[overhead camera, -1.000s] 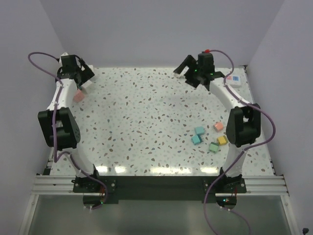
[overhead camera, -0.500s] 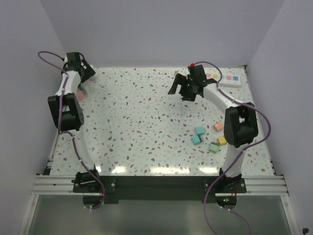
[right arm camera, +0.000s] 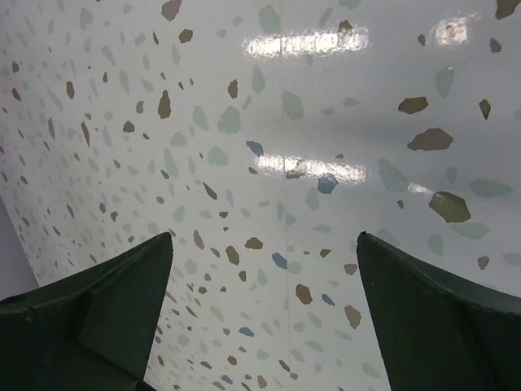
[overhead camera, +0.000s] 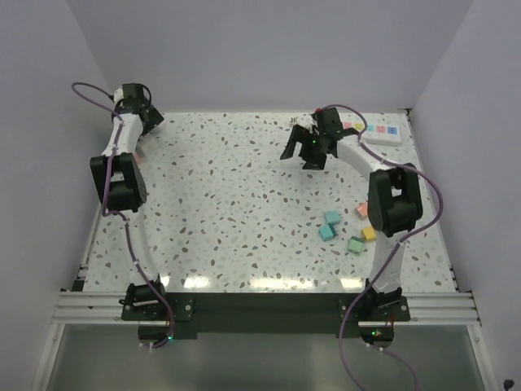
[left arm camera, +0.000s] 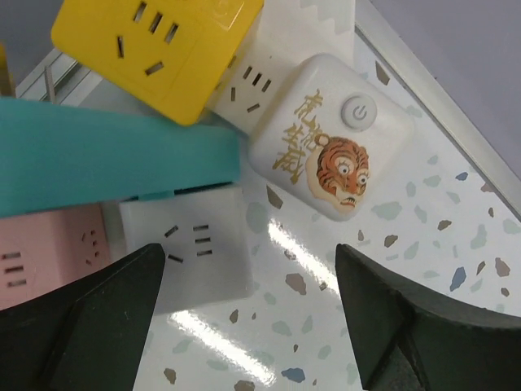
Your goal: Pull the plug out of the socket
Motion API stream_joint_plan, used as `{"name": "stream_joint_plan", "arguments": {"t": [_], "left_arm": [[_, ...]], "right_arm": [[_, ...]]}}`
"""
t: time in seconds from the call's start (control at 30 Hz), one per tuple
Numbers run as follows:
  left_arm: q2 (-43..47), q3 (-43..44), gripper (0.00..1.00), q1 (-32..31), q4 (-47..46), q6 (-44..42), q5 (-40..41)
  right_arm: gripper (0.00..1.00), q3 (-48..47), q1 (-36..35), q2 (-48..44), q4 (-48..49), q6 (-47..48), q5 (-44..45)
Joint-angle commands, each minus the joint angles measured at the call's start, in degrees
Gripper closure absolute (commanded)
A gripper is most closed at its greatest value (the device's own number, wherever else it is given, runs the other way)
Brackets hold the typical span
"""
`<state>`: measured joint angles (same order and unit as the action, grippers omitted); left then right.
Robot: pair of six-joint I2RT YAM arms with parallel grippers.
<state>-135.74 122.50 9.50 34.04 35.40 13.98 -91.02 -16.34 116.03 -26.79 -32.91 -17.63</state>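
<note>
Hovering over the bare terrazzo table (right arm camera: 285, 106), right gripper (right arm camera: 262, 244) spread, empty. Left gripper (left arm camera: 248, 261) spread too, above the tiger-print adapter cube (left arm camera: 330, 134). White power strip (overhead camera: 383, 133) lies far-right, just beyond the right arm. Likely light, rigid, slick; plug not discernible. Pin the strip, pull the plug body.

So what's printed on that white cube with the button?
Orange tiger face beside gold characters on the white cube; clearest in the left wrist view.
</note>
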Motion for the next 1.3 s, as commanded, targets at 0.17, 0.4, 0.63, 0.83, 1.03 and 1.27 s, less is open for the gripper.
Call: {"name": "stream_joint_plan", "arguments": {"t": [0.17, 0.4, 0.63, 0.83, 1.03, 1.27], "left_arm": [[5.76, -7.18, 0.09, -2.47, 7.87, 6.35, 8.78], [1.1, -4.3, 0.1, -2.2, 7.97, 9.51, 9.75], [-3.46, 0.63, 0.11, -2.03, 5.42, 10.57, 12.65], [-4.01, 0.21, 0.16, -1.85, 2.37, 9.78, 14.94], [-1.63, -4.99, 0.4, -1.94, -6.87, 3.99, 12.22], [6.08, -14.19, 0.7, -4.66, -6.88, 0.37, 7.64]], "right_arm": [[0.02, -1.7, 0.96, 1.22, -0.72, 0.83, -2.32], [0.02, -2.14, 1.39, 2.27, -0.9, 0.83, -3.37], [0.02, -0.12, 2.71, 2.18, 0.42, 0.04, -4.43], [0.02, 0.58, 3.07, 2.62, 1.12, -0.32, -5.31], [0.04, 0.58, 3.07, 3.24, 1.38, -0.58, -5.75], [0.05, 0.85, 2.98, 2.8, 1.3, -0.4, -5.75]]}}
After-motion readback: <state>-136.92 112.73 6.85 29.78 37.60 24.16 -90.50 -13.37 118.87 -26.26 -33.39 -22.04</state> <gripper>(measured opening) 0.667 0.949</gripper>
